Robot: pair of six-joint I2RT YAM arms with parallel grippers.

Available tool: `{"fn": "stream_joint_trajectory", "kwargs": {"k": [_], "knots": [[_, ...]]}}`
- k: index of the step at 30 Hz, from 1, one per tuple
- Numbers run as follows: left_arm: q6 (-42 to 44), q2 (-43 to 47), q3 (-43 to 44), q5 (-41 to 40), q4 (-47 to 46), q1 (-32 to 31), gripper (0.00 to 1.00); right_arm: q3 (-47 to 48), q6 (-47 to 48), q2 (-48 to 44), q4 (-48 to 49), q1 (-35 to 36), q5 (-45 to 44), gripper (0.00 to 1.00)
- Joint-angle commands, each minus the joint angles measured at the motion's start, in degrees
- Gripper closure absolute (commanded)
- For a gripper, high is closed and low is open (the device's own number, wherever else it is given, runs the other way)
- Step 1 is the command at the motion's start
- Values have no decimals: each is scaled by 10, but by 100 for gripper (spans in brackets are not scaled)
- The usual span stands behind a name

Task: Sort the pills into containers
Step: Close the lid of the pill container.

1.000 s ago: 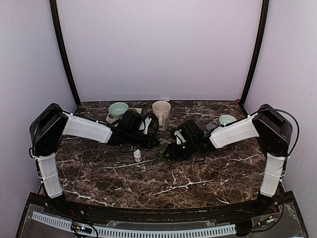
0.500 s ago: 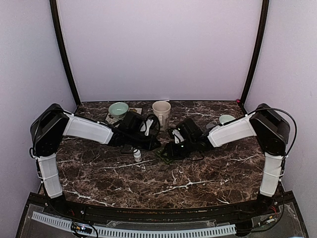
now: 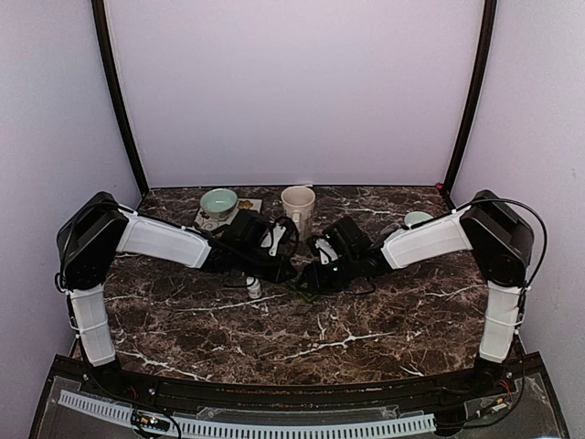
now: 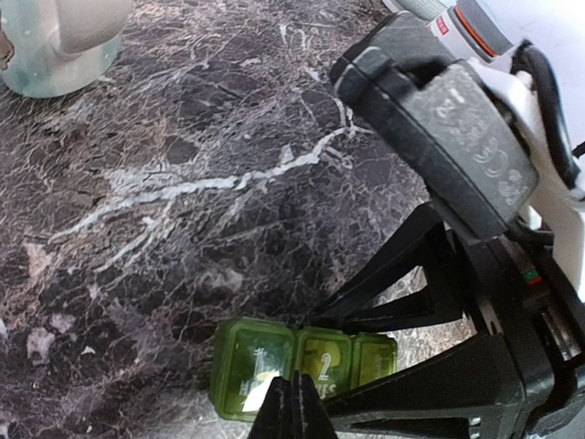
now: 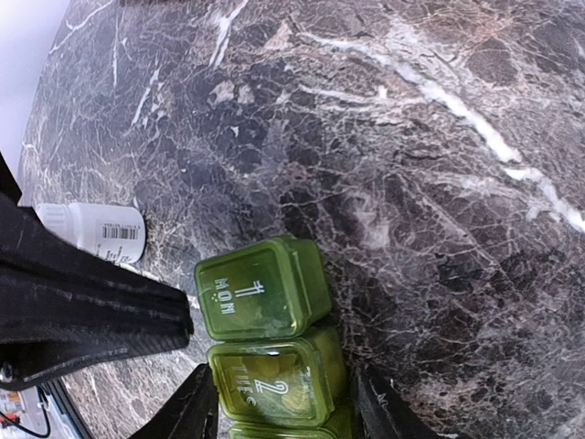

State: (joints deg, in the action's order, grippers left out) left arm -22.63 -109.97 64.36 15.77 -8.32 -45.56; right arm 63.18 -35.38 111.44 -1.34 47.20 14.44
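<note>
The containers are one small green pill box [image 5: 260, 297] lying on the marble at mid-table [image 3: 297, 285], lids "1 MON" and "2 TUE" closed. Yellowish pills show dimly through the lids. My right gripper [image 5: 285, 402] straddles compartment 2, one finger close on each side, with a thin dark gap on the right. In the left wrist view the box [image 4: 274, 352] lies just beyond my left gripper [image 4: 292, 407]. That gripper is shut with nothing in it, tips over the seam between lids 1 and 2. Both grippers meet at the box, left [image 3: 283, 270] and right [image 3: 309, 277].
A white pill bottle [image 5: 96, 230] stands upright just left of the box [image 3: 253, 288]. A cream mug [image 3: 298, 206] and a pale green bowl [image 3: 219, 201] stand at the back. Another small bowl [image 3: 419, 219] sits behind the right arm.
The left gripper has crept closer to the pill box, the right one barely moving. Its jaws have widened slightly.
</note>
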Motion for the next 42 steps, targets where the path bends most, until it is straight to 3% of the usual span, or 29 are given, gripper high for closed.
{"fn": "stream_joint_trajectory", "kwargs": {"k": [1,21,29,36,40,42], "knots": [[4,9,5,-9,25,-2,100,-16,18,48,-106,-2,-24,50],[13,-5,27,-3,49,-7,100,4,52,80,-175,-3,-23,58],[11,-9,32,-4,52,-10,100,-1,57,94,-182,-2,6,66],[13,-9,39,-8,58,-10,100,-3,57,101,-183,-2,25,83],[12,-9,40,-10,59,-10,100,-3,57,104,-188,-2,34,100],[12,-8,41,-13,60,-10,100,-6,52,102,-183,-3,42,100]]}}
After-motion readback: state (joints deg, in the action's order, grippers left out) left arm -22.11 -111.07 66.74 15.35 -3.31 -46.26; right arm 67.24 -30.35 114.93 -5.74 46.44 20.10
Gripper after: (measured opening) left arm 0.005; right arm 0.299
